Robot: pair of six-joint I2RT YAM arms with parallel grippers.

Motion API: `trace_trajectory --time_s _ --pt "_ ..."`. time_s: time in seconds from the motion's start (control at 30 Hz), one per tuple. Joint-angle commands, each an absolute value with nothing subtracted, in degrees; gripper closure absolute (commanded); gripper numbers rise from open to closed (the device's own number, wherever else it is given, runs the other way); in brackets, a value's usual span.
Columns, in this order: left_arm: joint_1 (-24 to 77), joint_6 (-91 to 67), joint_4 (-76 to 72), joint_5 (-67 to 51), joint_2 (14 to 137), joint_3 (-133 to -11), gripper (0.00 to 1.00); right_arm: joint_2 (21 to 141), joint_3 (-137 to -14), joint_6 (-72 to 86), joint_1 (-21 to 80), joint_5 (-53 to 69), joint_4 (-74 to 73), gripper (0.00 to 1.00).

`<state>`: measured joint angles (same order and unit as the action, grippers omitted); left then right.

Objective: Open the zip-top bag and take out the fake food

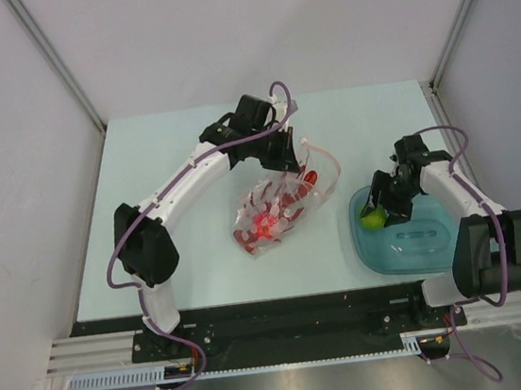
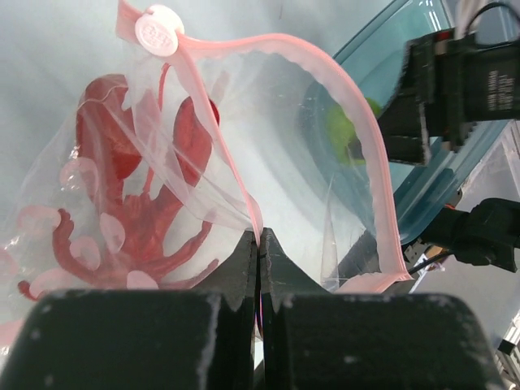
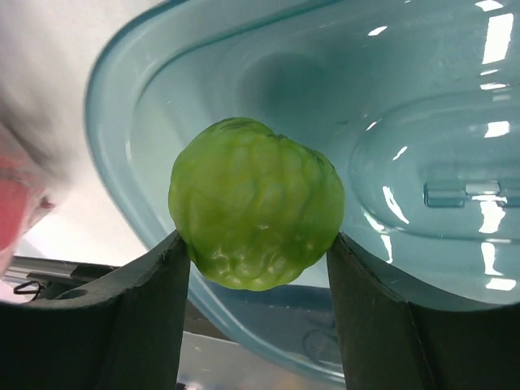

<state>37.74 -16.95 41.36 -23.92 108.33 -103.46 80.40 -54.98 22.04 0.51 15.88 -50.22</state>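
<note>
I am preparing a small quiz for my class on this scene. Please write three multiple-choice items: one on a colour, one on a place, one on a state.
1. What colour is the zip strip of the zip-top bag?
A. Blue
B. Yellow
C. Pinkish-red
2. Where is the green fruit?
A. Inside the bag
B. Between the right jaws, at the teal tray's rim
C. On the table
3. How do the left jaws stand?
A. Shut on the bag's zip strip
B. Wide open
C. Closed on the tray's rim
Answers: 1 C, the left wrist view shows it pink; 2 B, the right wrist view shows it pinched, tray behind; 3 A, the strip runs into the closed jaws.
</note>
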Motion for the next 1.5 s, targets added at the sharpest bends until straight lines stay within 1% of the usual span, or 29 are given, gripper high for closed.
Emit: trace_trajectory --time_s 0.0,0.07,0.1,0.17,0.2,0.27,0.3,0.37,0.53,0.6,0.7,0.8,0.9,0.93,1.0,1.03,1.1,1.13,1.2,1.23,1.33,1.37,1.47 --pt "37.44 -15.3 40.61 -23.73 106.44 -106.35 1.0 82.35 -53.7 19.87 0.44 15.65 -45.88 0.47" --pt "37.44 -14.85 40.69 -23.47 106.17 -105.82 1.0 82.35 -52.83 19.78 0.44 14.86 -45.44 0.39" --pt "37.44 -14.85 40.78 -23.81 106.26 -105.91 1.0 82.09 -52.74 20.12 0.44 14.94 -45.44 0.32" --pt "37.44 -15.12 40.52 -24.69 106.09 -106.0 1.0 81.3 -52.73 20.48 0.44 15.2 -46.4 0.25" --pt "37.44 -15.2 40.0 -24.96 106.08 -105.82 1.0 81.04 -52.91 20.65 0.44 15.03 -46.84 0.18" --pt "37.44 -15.29 39.03 -25.66 106.0 -105.38 1.0 79.72 -53.35 20.92 0.44 13.72 -48.07 0.12" --pt "37.44 -15.21 38.76 -25.75 106.0 -104.95 1.0 79.11 -53.7 21.0 0.44 13.19 -48.86 0.04" --pt "37.44 -15.12 39.28 -25.75 106.26 -105.29 1.0 77.88 -55.71 21.0 0.44 12.04 -50.44 0.03" --pt "37.53 -15.12 37.97 -27.59 105.73 -103.8 1.0 74.27 -62.21 20.92 0.7 9.85 -54.4 0.03" --pt "37.62 -15.2 38.06 -28.04 105.56 -103.45 1.0 73.13 -66.15 21.0 1.49 9.32 -54.49 0.06" --pt "37.62 -15.21 37.36 -28.74 105.12 -102.66 1.0 72.95 -71.08 21.71 5.6 9.75 -51.96 0.11" --pt "37.7 -14.85 37.35 -29.35 104.59 -102.31 1.0 73.82 -74.26 22.41 8.87 9.93 -48.0 0.18" --pt "37.71 -15.03 36.39 -30.4 104.07 -101.52 1.0 75.57 -74.88 24.6 11.95 12.03 -42.64 0.24" --pt "37.71 -15.12 36.13 -30.85 104.24 -101.51 1.0 76.19 -74.8 25.31 13.26 13.09 -41.41 0.31" --pt "37.71 -15.29 35.95 -31.46 104.24 -101.51 1.0 78.91 -74.62 27.06 14.32 16.06 -38.07 0.36" --pt "37.79 -15.38 35.77 -31.99 104.24 -101.34 1.0 79.8 -74.27 27.51 15.54 17.21 -37.1 0.43" --pt "37.79 -15.47 35.33 -32.25 104.15 -101.25 1.0 81.73 -73.74 28.03 16.95 20.02 -33.67 0.47" --pt "37.88 -15.64 34.98 -32.43 104.32 -101.25 1.0 83.57 -73.22 28.04 17.57 20.56 -32.71 0.51" --pt "37.88 -16.17 34.11 -33.04 104.41 -101.42 1.0 85.25 -72.6 29.0 19.07 22.66 -29.98 0.54" --pt "37.88 -16.26 34.01 -33.39 104.59 -101.6 1.0 86.99 -71.9 29.53 19.07 23.81 -29.27 0.58" --pt "38.06 -16.52 33.66 -33.49 105.12 -102.65 1.0 90.07 -69.88 31.9 19.25 27.06 -24.98 0.6" --pt "37.97 -16.52 33.75 -33.66 105.55 -102.92 1.0 91.22 -69.26 32.25 19.25 29.42 -24.53 0.6" --pt "38.06 -16.61 33.58 -33.75 105.91 -102.92 1.0 94.82 -68.65 32.61 19.6 31.54 -23.3 0.62"
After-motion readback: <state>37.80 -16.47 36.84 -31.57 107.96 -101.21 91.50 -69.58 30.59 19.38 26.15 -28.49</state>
